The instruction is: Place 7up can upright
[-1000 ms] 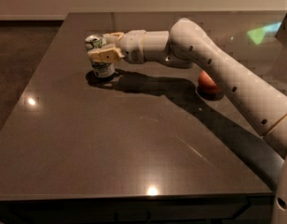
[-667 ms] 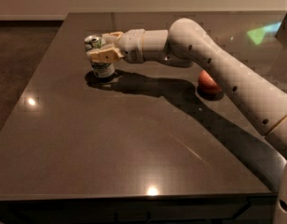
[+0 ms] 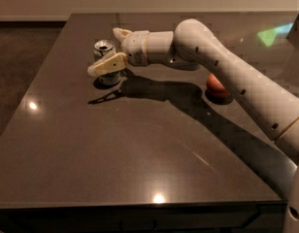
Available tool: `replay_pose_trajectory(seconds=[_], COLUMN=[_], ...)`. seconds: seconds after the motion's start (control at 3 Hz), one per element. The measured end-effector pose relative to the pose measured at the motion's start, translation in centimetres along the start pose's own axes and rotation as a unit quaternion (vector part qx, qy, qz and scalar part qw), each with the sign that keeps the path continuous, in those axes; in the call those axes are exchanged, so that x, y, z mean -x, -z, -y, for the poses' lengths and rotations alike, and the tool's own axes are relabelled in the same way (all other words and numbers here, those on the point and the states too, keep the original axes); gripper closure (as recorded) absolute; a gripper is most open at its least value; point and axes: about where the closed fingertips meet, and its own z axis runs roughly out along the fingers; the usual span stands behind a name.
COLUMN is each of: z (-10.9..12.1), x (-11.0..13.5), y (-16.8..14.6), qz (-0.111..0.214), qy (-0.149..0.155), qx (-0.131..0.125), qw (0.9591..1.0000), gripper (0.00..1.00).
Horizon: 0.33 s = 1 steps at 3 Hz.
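Note:
The 7up can [image 3: 109, 76] stands upright on the dark table [image 3: 140, 149] near its far left part, silver top facing up. My gripper [image 3: 104, 52] reaches in from the right and sits around the can's upper part. It is open: the near finger [image 3: 108, 65] crosses in front of the can and the far finger [image 3: 121, 32] stands apart behind it. The can's middle is hidden by the near finger.
A red-orange round object [image 3: 216, 84] lies on the table to the right, partly behind my arm [image 3: 227, 67]. The table's left edge [image 3: 47, 57] runs close to the can, with floor beyond. The front edge [image 3: 140, 205] is near the camera.
The fingers have spread apart around the can, the far finger moving back. The can now stands a little more upright on the table. The arm has barely shifted.

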Motion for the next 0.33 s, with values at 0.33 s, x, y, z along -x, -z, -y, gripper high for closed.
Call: replay_pose_trajectory(seconds=[0.33], z=[-0.01], x=[0.0], y=[-0.01], qz=[0.0], qy=[0.0], qx=[0.0], qw=[1.0], gripper=[0.0])
